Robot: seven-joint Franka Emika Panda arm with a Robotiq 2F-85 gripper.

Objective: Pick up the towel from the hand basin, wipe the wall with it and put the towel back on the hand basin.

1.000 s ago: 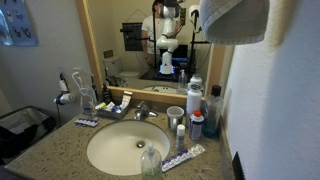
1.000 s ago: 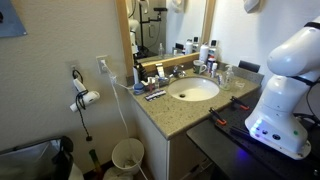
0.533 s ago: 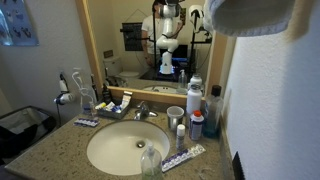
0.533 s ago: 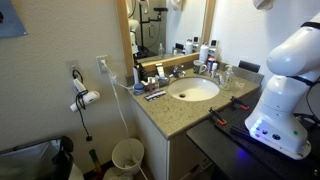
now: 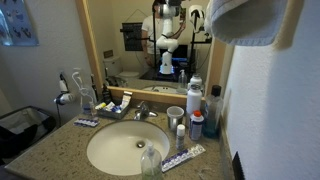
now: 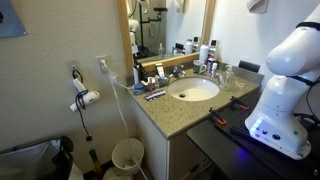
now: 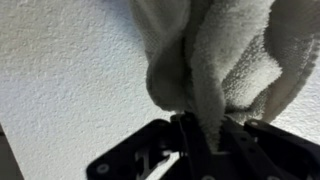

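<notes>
Clamps claw (image 7: 205,130) on a fold of towel (image 7: 235,55): jaws drawn nearly together, with only bunched white cloth between them. Shows, in the wrist view, dark fingers (image 7: 190,135) rising from the bottom edge, with the towel bulging above them against the textured white wall (image 7: 60,70). Frames nothing but claw, cloth and wall from that camera.

Puts the towel (image 5: 250,18) at the top right corner in an exterior view, high against the wall (image 5: 280,110), well above the basin (image 5: 128,148) and apart from it. Leaves the claw itself out of the frame there, so cannot tell the grip from this angle. Adds what the wrist view lacks: mirror (image 5: 150,40) with the arm's reflection (image 5: 165,35), faucet (image 5: 140,112) behind the basin, bottles (image 5: 195,100) standing near the wall, speckled surface (image 5: 40,150).

Catches only a sliver of towel (image 6: 258,5) at the top edge in an exterior view, too small to show how it is held. Brings in instead the white base (image 6: 290,80) of the arm, the basin (image 6: 193,89) set in the surface (image 6: 165,118), a dryer (image 6: 85,97) hung beside the surface, and a bin (image 6: 127,155) on the floor below.
</notes>
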